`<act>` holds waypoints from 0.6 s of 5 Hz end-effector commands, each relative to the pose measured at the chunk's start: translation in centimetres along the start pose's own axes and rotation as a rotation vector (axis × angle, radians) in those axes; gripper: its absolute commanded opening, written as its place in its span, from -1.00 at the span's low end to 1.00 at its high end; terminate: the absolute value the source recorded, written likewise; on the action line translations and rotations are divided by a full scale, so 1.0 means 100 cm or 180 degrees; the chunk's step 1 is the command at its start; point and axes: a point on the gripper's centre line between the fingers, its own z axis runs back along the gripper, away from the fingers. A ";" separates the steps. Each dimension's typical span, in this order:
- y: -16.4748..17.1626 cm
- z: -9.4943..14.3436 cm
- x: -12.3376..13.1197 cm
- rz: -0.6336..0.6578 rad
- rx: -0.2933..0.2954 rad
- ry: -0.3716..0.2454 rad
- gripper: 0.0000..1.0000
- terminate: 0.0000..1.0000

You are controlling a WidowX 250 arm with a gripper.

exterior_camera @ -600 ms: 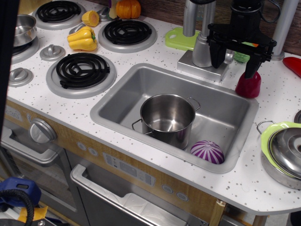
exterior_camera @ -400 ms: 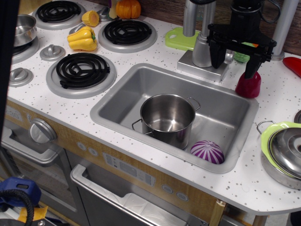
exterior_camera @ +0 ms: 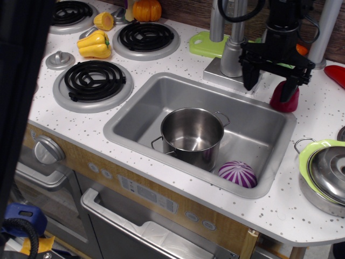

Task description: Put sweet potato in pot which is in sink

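White speckled countertop (exterior_camera: 161, 58) of a toy kitchen, seen from above and in front, with the sink (exterior_camera: 135, 116) sunk into its middle as the landmark. Inside the sink: the pot (exterior_camera: 192, 136), upright, mouth open, close to the front wall, loop handles pointing out to either side; just right of the pot, a purple-and-white striped ball (exterior_camera: 237, 174) in the front right corner, near the pot but whether touching could not be told. Behind the sink: a grey faucet (exterior_camera: 233, 43) on its base, and a green board (exterior_camera: 207, 46) beyond that. At the sink's back right corner, on the counter just outside the rim: the sweet potato (exterior_camera: 283, 98), dark red, standing on end. Above the same corner: the black gripper (exterior_camera: 272, 83), jaws spread, left finger hanging over the back rim, right finger (exterior_camera: 289, 90) down in front of the sweet potato; contact not certain, no squeeze visible. Left of the sink: three black coil burners (exterior_camera: 92, 81), a yellow pepper (exterior_camera: 94, 44) between them, an orange pumpkin (exterior_camera: 146, 9) at the far back. Right of the sink: a green-rimmed lidded pan (exterior_camera: 322, 178) at the counter's edge. Dark blurred shape (exterior_camera: 19, 81) across the left side, nearest the lens.
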 end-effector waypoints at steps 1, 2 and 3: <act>-0.003 0.006 0.028 -0.0086 -0.0060 -0.0326 1.00 -1.00; -0.006 0.000 0.038 -0.0120 -0.0197 -0.0412 1.00 -1.00; -0.014 -0.002 0.044 -0.0101 -0.0241 -0.0461 1.00 -1.00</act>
